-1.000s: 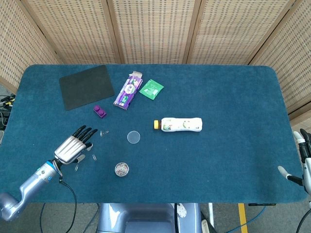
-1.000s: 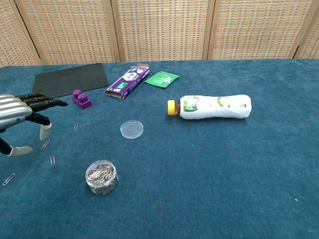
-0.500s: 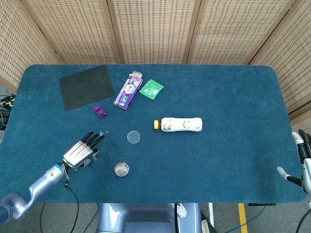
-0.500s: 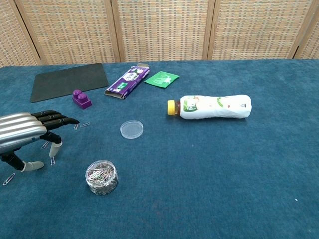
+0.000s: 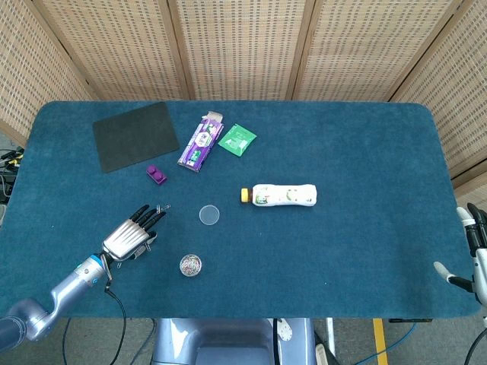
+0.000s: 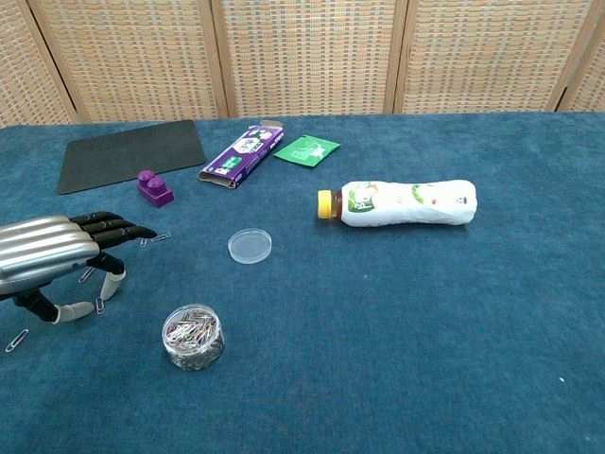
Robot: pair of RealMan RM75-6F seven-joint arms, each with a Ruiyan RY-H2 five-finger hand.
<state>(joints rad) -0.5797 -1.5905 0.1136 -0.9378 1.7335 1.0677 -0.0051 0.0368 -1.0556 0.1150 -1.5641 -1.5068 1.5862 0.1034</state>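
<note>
Left hand (image 6: 57, 257) shifted, over thin silver paper clips (image 6: 98, 305)

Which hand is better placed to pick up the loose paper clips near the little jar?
Left. The left hand hovers right over the loose paper clips beside the jar, fingers spread. The right hand sits off the table's far right edge.

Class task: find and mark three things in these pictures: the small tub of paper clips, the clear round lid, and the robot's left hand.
tub of paper clips (image 6: 194, 336), chest view, on its clear side wall.
clear round lid (image 6: 250, 246), chest view, on its flat middle.
left hand (image 6: 52, 260), chest view, on the silver back of the hand.
</note>
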